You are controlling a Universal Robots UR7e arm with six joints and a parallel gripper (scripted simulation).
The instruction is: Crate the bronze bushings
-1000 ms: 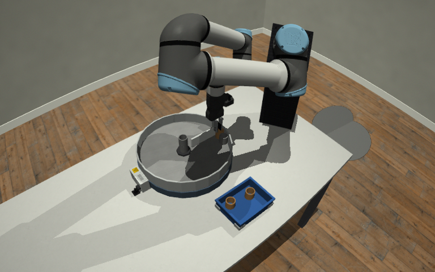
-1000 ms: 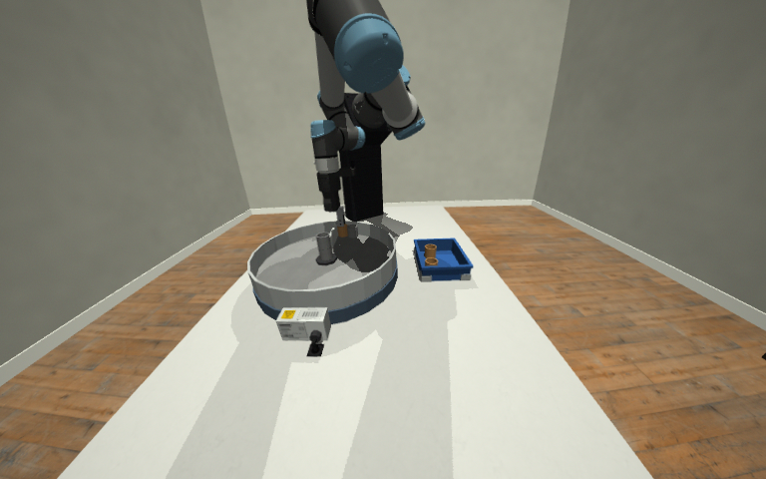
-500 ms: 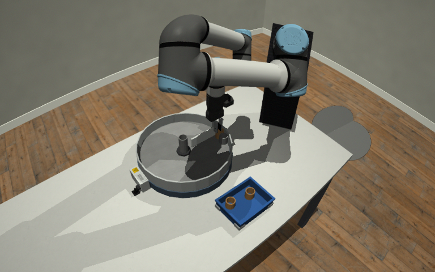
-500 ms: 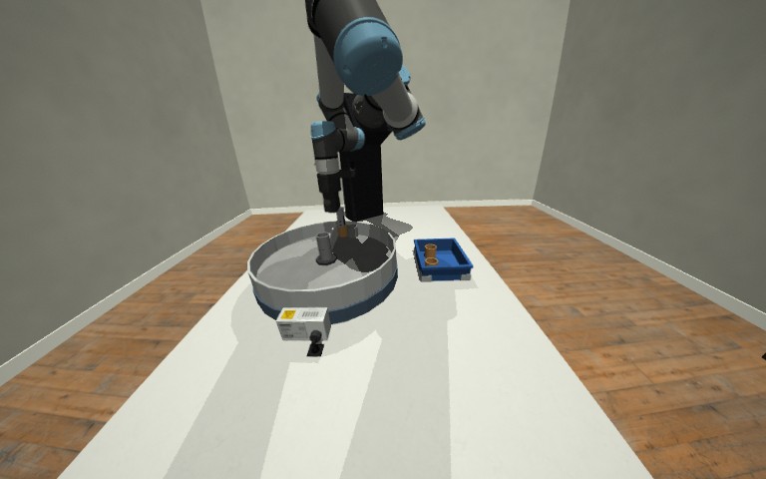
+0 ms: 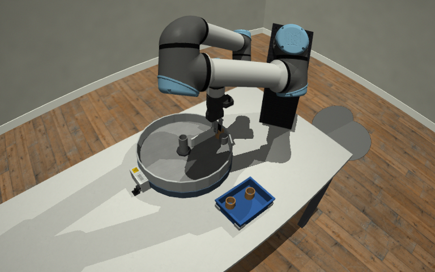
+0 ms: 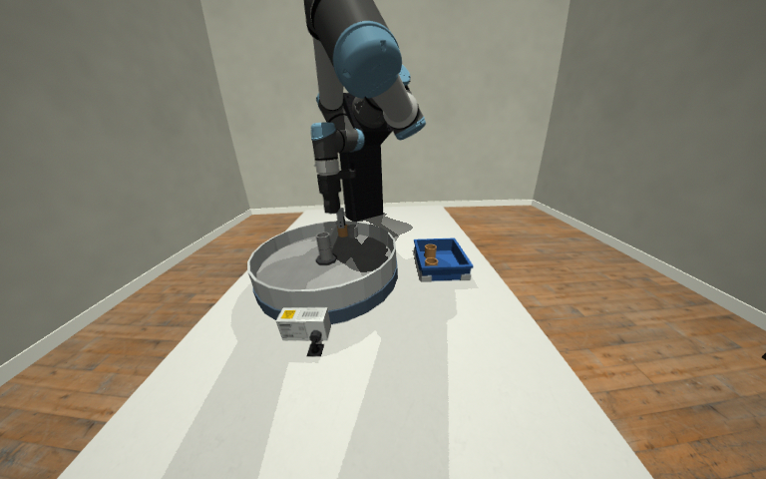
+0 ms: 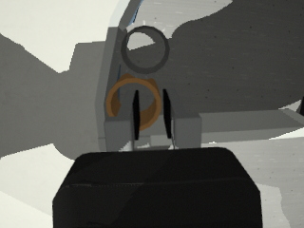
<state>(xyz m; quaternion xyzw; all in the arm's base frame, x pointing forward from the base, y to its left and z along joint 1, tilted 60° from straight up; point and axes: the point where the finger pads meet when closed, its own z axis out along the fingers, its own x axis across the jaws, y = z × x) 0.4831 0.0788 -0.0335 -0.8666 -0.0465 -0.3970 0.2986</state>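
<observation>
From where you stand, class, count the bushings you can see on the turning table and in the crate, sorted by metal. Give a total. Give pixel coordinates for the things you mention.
Bronze bushings (image 5: 230, 206) (image 6: 430, 253) (image 7: 114, 104): 3
Steel bushing (image 5: 224, 140) (image 6: 352, 230) (image 7: 144, 70): 1
Total in view: 4

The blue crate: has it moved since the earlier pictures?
No. In the top view, the blue crate is at the same place beside the turning table.
</observation>
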